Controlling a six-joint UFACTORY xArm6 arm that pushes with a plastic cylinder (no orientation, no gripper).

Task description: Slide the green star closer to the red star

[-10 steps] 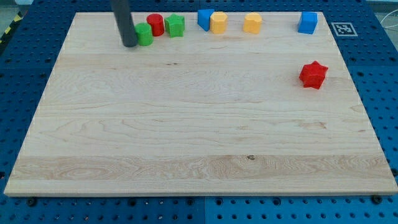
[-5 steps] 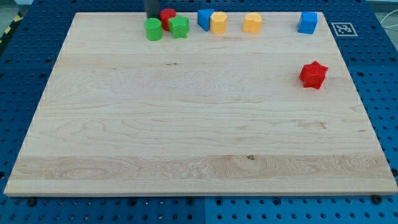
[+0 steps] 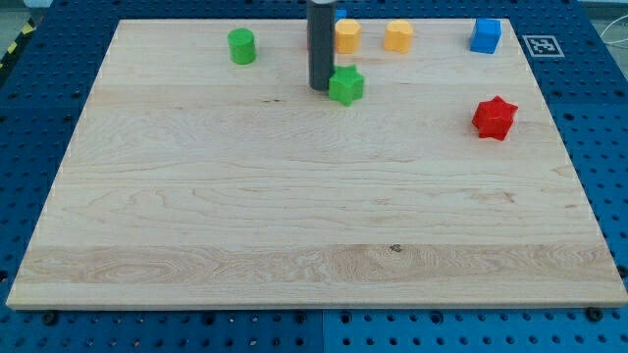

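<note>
Pale matt wooden board (image 3: 294, 216), smooth green star (image 3: 345, 85), dark matt rod (image 3: 321, 44)

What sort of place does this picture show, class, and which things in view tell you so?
Probably a robotics lab bench: a wooden board rests on a blue perforated table, a printed marker tag sits at the board's corner, and my tip is right beside a green star.

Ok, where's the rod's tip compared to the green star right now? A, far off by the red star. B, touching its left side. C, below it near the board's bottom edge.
B: my tip sits against the view's left side of the green star.
</note>
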